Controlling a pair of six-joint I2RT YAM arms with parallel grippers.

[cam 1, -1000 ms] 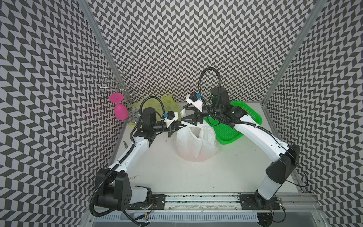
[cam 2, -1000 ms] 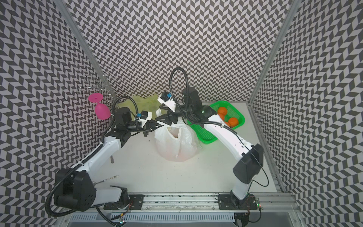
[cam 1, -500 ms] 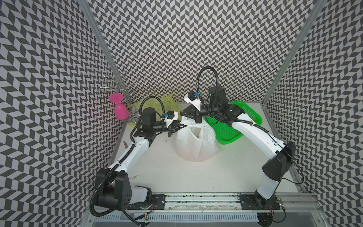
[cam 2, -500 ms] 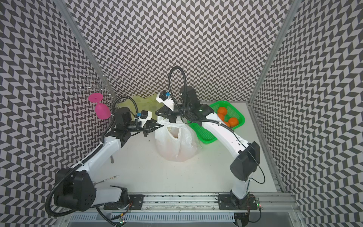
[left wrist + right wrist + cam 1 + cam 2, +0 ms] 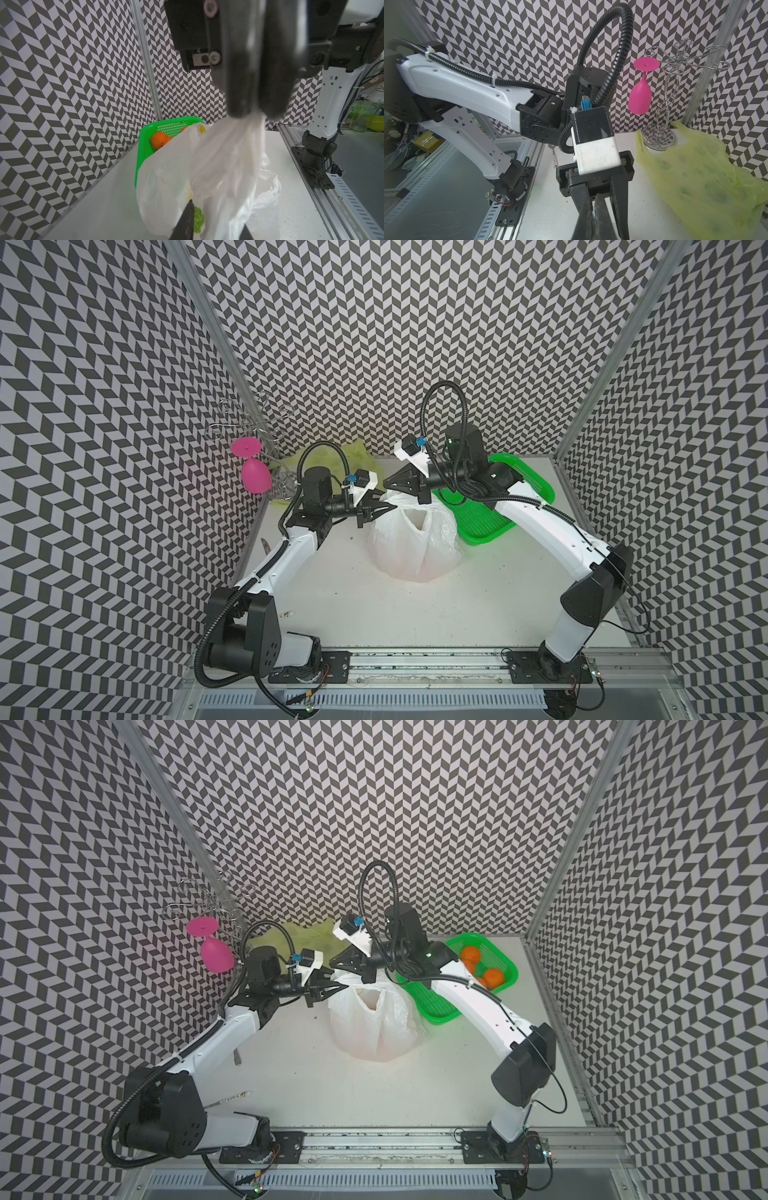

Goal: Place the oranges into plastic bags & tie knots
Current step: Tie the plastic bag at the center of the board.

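Clamped right gripper (image 5: 256,112) shut onto white bag (image 5: 415,543) handle, parted left gripper (image 5: 216,228) slightly; yet to knot, bag remaining oranges (image 5: 493,977).

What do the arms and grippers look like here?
Both the left arm and right arm have white shells with black joints and bases. A ribbed black cable loops over each wrist. The left gripper and right gripper are black and tapered, each topped by a black-and-white camera box with a blue plug.
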